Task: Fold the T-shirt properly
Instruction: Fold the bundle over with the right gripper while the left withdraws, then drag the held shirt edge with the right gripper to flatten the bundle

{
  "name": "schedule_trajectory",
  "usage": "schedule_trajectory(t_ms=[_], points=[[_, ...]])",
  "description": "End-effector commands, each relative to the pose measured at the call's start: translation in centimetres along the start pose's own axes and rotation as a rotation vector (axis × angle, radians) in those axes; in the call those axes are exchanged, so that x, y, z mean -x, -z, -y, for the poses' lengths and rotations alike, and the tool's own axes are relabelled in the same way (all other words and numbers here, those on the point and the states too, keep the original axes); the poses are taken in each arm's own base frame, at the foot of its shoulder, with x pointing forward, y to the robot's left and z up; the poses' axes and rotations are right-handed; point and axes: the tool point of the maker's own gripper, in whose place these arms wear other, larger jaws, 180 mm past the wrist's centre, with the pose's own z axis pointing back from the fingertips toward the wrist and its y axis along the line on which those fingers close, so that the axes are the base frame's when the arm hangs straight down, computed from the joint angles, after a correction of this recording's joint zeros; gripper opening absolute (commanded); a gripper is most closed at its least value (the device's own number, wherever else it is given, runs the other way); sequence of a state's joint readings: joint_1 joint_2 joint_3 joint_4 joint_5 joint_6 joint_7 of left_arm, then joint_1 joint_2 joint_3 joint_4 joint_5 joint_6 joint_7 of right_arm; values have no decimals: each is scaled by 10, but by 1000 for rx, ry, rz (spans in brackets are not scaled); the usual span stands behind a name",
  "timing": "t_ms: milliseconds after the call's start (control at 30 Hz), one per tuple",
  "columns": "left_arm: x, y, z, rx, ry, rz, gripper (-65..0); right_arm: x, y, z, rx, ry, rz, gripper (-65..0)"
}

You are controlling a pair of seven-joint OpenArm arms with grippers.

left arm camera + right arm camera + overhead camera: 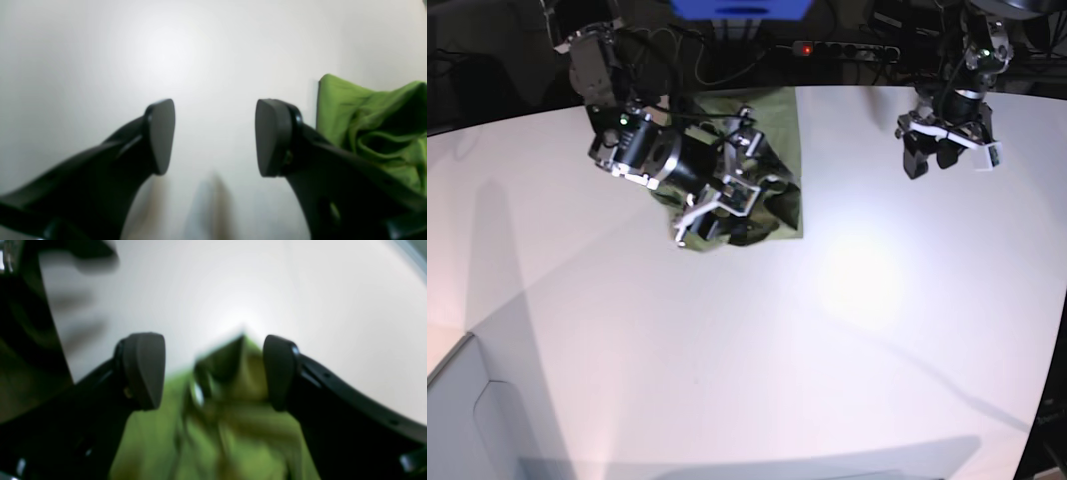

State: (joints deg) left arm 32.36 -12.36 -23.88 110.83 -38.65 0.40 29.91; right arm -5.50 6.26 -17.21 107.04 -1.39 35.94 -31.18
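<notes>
Your right black pincer point(727, 195) hung open over the crumpled olive-green cotton T-shirt point(779, 130); your left black pincer point(930, 158) gaped empty. The shirt's long axis ran inward from the white desk's point(757, 350) far edge.

In the base view the right gripper point(727, 195) and its arm cover the middle of the T-shirt point(779, 120); its fold state cannot be determined. In the right wrist view the cloth is blurred and cut off at the bottom edge. In the left wrist view the picture's right edge crops it.
</notes>
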Motion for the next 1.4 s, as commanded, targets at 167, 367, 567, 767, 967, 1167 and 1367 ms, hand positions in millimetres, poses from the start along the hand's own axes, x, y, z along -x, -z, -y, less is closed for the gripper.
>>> schedule_trajectory(t_ms=[167, 367, 567, 767, 967, 1167, 1367], points=[[-11, -1, 3, 13, 11, 35, -283, 18, -25, 49, 136, 55, -6, -203], [-11, -1, 2, 11, 11, 36, -283, 40, -24, 58, 150, 106, -50, -184], [-10, -2, 1, 8, 11, 32, -283, 57, -8, 57, 116, 157, -82, -187], [-9, -2, 1, 8, 11, 31, -283, 58, -4, 57, 110, 165, -83, -326], [-10, -2, 1, 8, 11, 32, -283, 54, -1, 44, 86, 168, -73, -650], [-12, -1, 2, 10, 12, 39, -283, 29, -18, 29, 104, 124, -15, -649], [-19, 2, 4, 17, 15, 57, -283, 16, -37, 3, 99, 115, 15, -649]])
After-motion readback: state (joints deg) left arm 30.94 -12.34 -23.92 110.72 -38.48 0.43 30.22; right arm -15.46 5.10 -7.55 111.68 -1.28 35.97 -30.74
